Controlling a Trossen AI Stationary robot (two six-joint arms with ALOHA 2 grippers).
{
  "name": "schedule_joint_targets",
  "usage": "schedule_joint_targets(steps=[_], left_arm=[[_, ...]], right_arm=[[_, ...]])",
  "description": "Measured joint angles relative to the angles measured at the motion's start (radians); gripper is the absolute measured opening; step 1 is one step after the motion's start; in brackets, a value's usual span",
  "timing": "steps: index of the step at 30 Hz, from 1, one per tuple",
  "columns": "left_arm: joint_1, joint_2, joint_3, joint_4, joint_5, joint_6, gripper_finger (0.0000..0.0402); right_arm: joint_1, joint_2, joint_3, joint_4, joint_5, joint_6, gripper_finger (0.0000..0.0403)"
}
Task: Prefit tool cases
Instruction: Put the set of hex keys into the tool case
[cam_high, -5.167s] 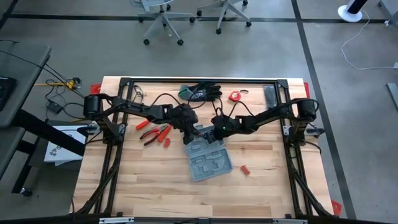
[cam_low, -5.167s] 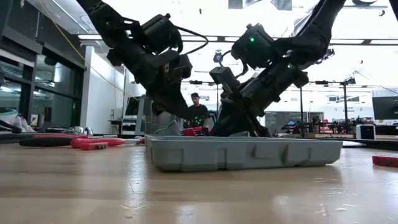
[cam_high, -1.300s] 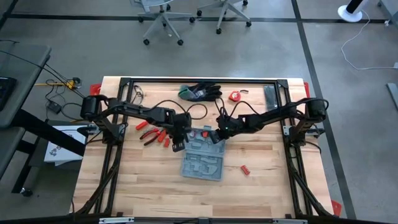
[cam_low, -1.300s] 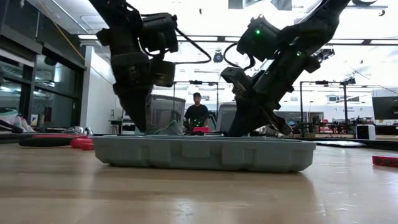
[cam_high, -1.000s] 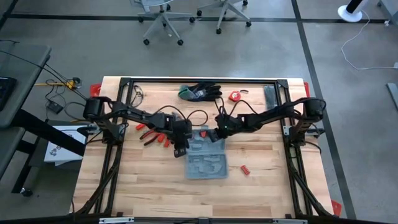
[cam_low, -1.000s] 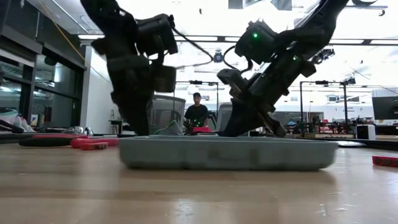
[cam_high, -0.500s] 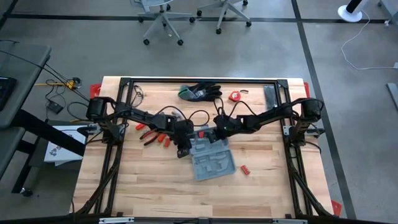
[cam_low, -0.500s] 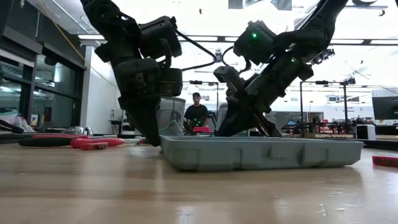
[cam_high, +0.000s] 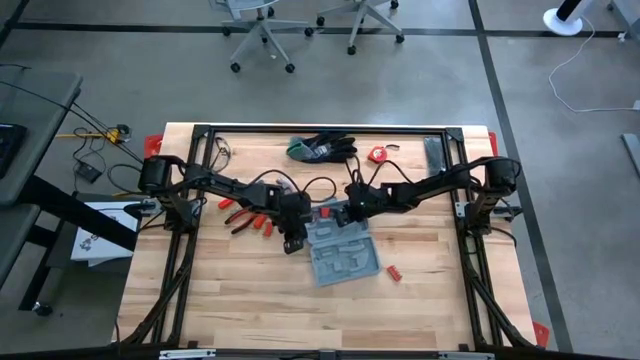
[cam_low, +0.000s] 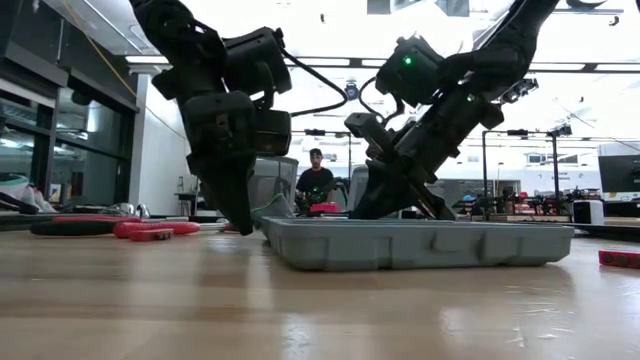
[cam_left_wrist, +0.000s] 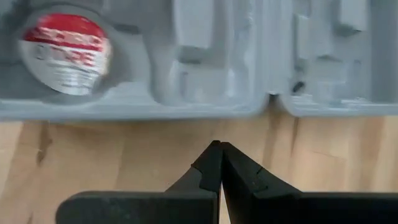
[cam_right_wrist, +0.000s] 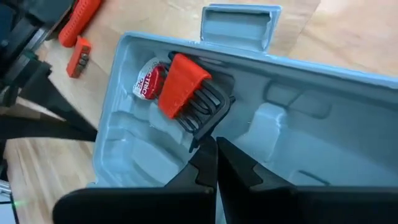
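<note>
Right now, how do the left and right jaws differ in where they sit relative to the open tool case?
The left gripper sits outside the tool case, over bare wood beside its rim, clear of it. The right gripper reaches inside the case, at the red hex key holder in a recess; contact can't be told. In the high view, left is at the case's left edge, right at its far end. Both have their jaws shut and hold nothing.

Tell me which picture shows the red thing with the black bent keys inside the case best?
The right wrist view: the red key holder lies in a recess of the open grey-blue case, close and clear, beside a round red-and-white thing. The high view shows only a tiny red speck there. The low view shows only its red top above the case wall. The left wrist view misses it.
</note>
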Motion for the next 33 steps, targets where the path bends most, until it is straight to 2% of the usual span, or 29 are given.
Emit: schedule_joint_targets(steps=[4, 9, 18, 25, 33], left_arm=[[0.000, -0.072, 0.000, 0.014, 0.014, 0.012, 0.0000], [0.042, -0.139, 0.002, 0.104, -0.087, 0.068, 0.0000], [0.162, 0.049, 0.115, 0.126, -0.070, 0.178, 0.0000], [0.187, 0.193, 0.216, 0.083, -0.016, 0.240, 0.0000], [0.191, 0.223, 0.251, 0.080, -0.010, 0.248, 0.0000]], right_arm=[[0.003, -0.023, -0.001, -0.013, 0.001, -0.019, 0.0000], [0.001, -0.032, -0.001, -0.020, 0.001, -0.024, 0.0000], [0.001, -0.033, -0.001, -0.018, 0.001, -0.020, 0.0000], [-0.018, -0.033, -0.001, -0.029, 0.000, -0.023, 0.0000], [0.012, -0.035, -0.001, -0.031, -0.011, -0.024, 0.0000]])
